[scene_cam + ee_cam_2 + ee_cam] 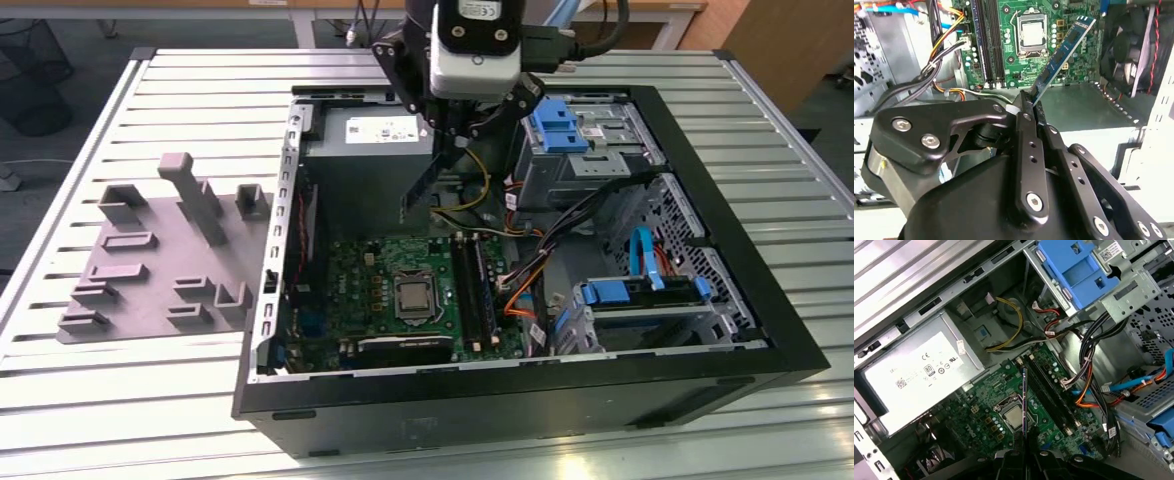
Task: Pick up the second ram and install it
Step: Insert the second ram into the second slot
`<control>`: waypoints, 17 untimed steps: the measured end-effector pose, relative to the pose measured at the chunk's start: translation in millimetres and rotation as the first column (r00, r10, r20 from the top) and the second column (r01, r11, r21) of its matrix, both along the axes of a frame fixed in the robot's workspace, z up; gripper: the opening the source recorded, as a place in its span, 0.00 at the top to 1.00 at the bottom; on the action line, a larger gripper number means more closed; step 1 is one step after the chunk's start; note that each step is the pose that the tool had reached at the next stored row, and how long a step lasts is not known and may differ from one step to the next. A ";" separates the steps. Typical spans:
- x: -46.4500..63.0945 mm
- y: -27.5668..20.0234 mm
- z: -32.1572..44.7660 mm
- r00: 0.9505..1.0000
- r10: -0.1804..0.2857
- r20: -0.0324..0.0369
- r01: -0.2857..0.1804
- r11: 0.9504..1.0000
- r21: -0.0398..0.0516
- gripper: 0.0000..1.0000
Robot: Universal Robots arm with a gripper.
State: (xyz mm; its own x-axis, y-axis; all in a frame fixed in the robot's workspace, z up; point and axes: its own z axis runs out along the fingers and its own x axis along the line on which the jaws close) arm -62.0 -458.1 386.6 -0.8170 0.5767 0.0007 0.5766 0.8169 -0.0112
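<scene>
The second ram [424, 186] is a thin blue-green stick hanging slanted below my gripper [458, 138], which is shut on its upper end above the open computer case. In the second wrist view the ram [1064, 52] juts out from between the black fingers [1025, 119] toward the green motherboard [1079, 30]. It appears edge-on in the first wrist view, where the ram [1025, 402] hovers over the board beside the long black memory slots [1051, 390]. Those slots [471, 285] lie below the stick and toward the exterior view's right.
The power supply [363, 150] sits under the arm at the case's far end. Cable bundles [534, 275] and blue drive caddies [638, 293] crowd the exterior view's right. A fan [1134, 50] borders the board. Grey holder blocks [160, 250] stand on the slatted table to the exterior view's left.
</scene>
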 end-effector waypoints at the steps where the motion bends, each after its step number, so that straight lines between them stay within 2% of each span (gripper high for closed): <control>1: -0.1 0.0 -0.2 1.000 0.017 0.000 -0.017 1.000 0.000 0.86; 5: -0.1 0.0 -1.0 0.996 0.091 0.000 -0.091 0.996 0.000 0.86; 9: -0.1 0.0 -2.0 0.987 0.163 0.000 -0.163 0.987 0.000 0.86; 13: -0.1 0.0 -2.9 0.972 0.233 0.000 -0.233 0.972 0.000 0.86; 17: -0.1 0.0 -3.9 0.953 0.304 0.000 -0.304 0.953 0.000 0.86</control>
